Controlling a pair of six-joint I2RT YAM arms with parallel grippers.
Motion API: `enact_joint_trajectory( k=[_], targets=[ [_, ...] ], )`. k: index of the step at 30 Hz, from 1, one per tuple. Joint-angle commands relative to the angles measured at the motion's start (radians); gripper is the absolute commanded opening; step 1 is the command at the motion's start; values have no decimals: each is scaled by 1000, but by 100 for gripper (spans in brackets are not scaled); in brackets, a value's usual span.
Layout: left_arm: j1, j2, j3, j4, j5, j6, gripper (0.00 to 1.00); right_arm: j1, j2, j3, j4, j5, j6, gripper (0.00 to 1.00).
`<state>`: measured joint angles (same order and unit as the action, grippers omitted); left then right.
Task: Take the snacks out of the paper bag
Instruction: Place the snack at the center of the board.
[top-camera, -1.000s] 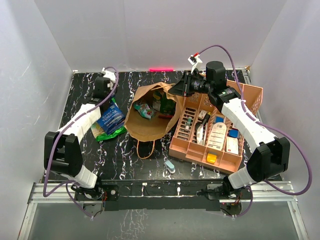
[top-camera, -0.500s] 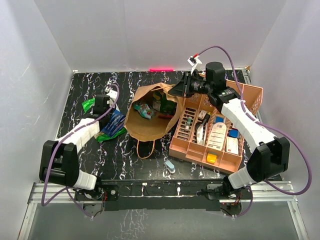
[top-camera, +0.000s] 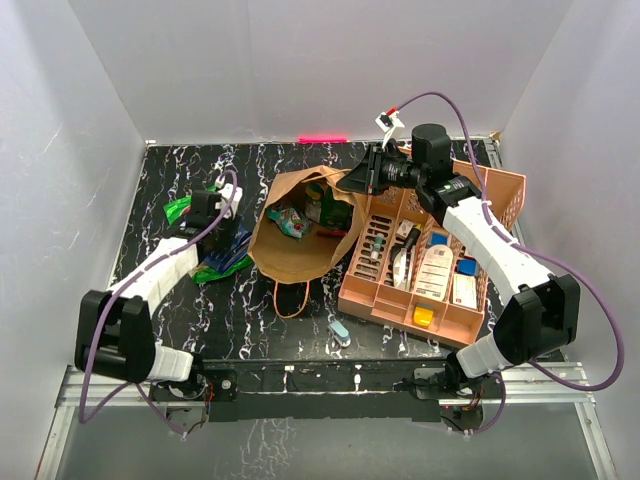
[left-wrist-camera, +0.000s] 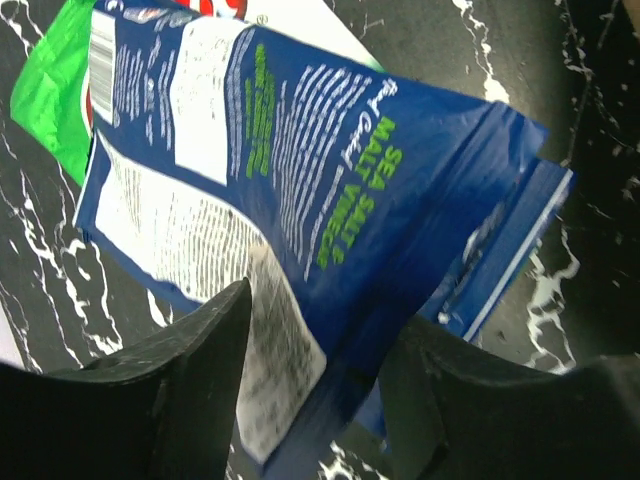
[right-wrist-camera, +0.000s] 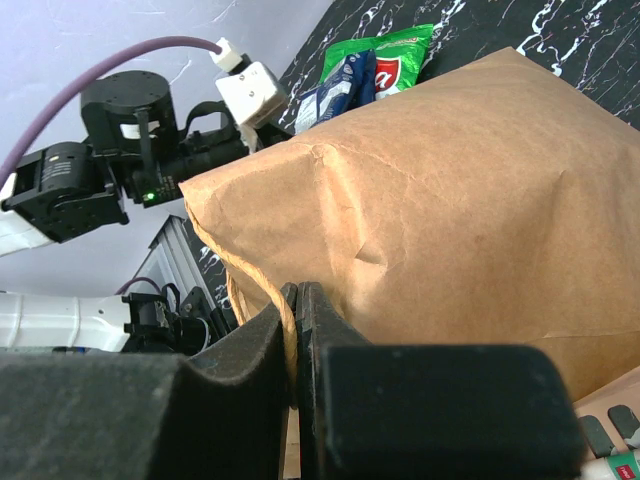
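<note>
Right fingers (right-wrist-camera: 283, 312) pinch paper bag (right-wrist-camera: 430, 220) rim — clear only wrist-side

There is one big brown paper bag (top-camera: 300, 255). One shiny blue foil packet (left-wrist-camera: 330, 170) lies outside it. Green foil (top-camera: 178, 208) peeks out on two sides of the blue one, so it could be one packet or two. Two more packets show in the bag's mouth: a teal and pink packet (top-camera: 288, 222) and a green packet (top-camera: 335, 208). There is one orange plastic tray with holes (top-camera: 505, 190) and one little pale-blue pill-shaped thing (top-camera: 340, 333). There are two white robot arms, the left arm (top-camera: 160, 262) and the right arm (top-camera: 490, 235).
</note>
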<state>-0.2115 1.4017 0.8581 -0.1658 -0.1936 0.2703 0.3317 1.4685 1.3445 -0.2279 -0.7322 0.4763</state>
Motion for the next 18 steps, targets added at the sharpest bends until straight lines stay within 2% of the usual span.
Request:
enact_joint_trajectory(
  k=[1,6,9,14,18],
  targets=[
    [-1,-145,36,-127,43,-93,52,-6,-39,-1,18,7,-11,7],
    [-2,-258,63,-224,193,-161,56,-6,-34,-2,23,1,-9,7],
    [-2,-300,101,-297,298,-229,65,-5,-36,-9,31,-2,-6,7],
    [-3,-451,106,-245,497,-377,62,-5,-41,-17,25,-10,-15,7],
    [-7,-474,169,-234,656,-448,58,3,-43,-14,8,-45,-49,7]
  ],
)
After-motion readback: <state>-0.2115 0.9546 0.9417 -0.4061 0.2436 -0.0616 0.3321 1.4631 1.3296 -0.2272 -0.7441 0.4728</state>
